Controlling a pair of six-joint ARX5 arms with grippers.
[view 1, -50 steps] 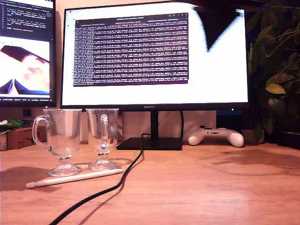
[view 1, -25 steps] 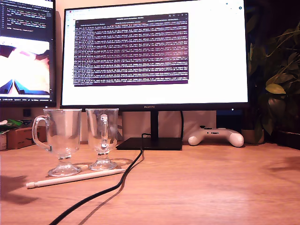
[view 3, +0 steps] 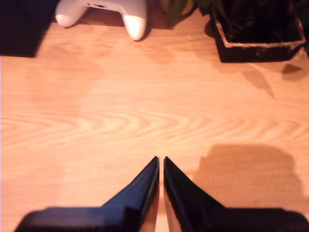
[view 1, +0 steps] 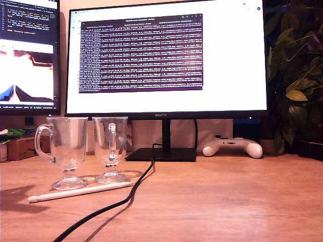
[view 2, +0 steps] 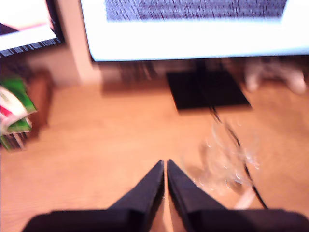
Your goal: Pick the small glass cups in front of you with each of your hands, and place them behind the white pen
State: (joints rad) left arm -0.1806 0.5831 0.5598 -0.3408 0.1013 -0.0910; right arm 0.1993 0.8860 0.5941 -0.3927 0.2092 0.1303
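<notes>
Two small glass cups stand upright on the wooden counter [view 1: 227, 201] toward the exterior view's left, feet down and mouths up: the first cup [view 1: 65, 151] with its loop handle turned to that view's left, the second cup [view 1: 111, 148] just beside it with its handle facing the camera. The white pen [view 1: 81, 192] lies flat in front of them, its long axis running nearly across the view and rising slightly toward the exterior view's right, its near end pointing to that view's left; it lies close to both feet, though I cannot tell whether it touches them. A black cable [view 1: 116, 201] snakes from the monitor stand [view 1: 161, 154] past the pen's far end toward the near edge. Behind the cups rises a large monitor [view 1: 166, 58], with a second screen [view 1: 28, 53] at the exterior view's left, a white game controller [view 1: 233, 146] and a potted plant [view 1: 298, 75] at its right. The counter's middle and right in that view lie bare. My first gripper [view 2: 166, 166] has its jaws pressed together on nothing, above bare wood with the blurred cups [view 2: 227, 162] off to one side. My second gripper [view 3: 161, 163] is likewise closed and empty over open counter, the controller and planter [view 3: 256, 29] beyond it.
</notes>
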